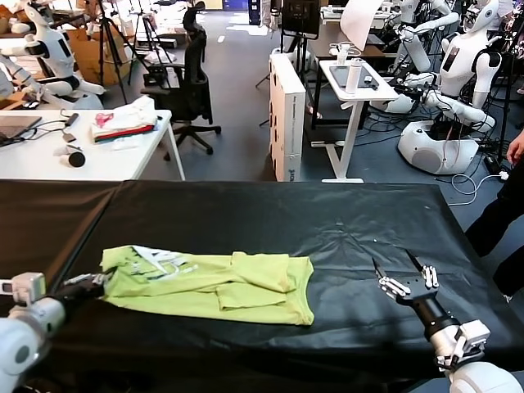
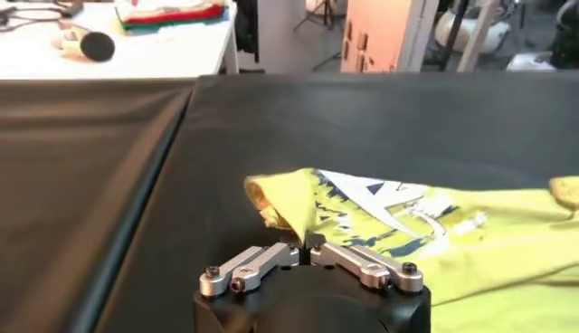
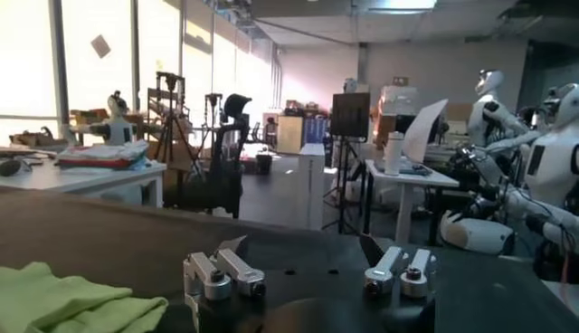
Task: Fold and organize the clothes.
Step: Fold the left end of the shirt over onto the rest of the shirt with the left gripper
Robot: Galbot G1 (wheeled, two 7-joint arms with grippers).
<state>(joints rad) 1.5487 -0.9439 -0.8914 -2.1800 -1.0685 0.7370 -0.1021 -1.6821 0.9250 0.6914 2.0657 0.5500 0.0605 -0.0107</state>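
Note:
The lime yellow-green T-shirt (image 1: 237, 291) lies partly folded on the left half of the black table (image 1: 344, 221), its pale printed graphic (image 1: 160, 260) facing up at the left end. My left gripper (image 1: 102, 280) sits at the shirt's left edge, shut on a pinched-up fold of the fabric. In the left wrist view the gripper (image 2: 305, 246) holds that raised corner of the T-shirt (image 2: 470, 249). My right gripper (image 1: 393, 260) hovers well above bare table to the right of the shirt, open and empty. The right wrist view shows this gripper (image 3: 303, 244) apart from the T-shirt (image 3: 63, 299).
Behind the black table stands a white table (image 1: 49, 160) with a heap of white, pink and red fabric (image 1: 124, 123). An office chair (image 1: 192, 82), a white cabinet (image 1: 286, 115) and other robots (image 1: 458, 90) are farther back. A person (image 1: 509, 209) stands at the table's right edge.

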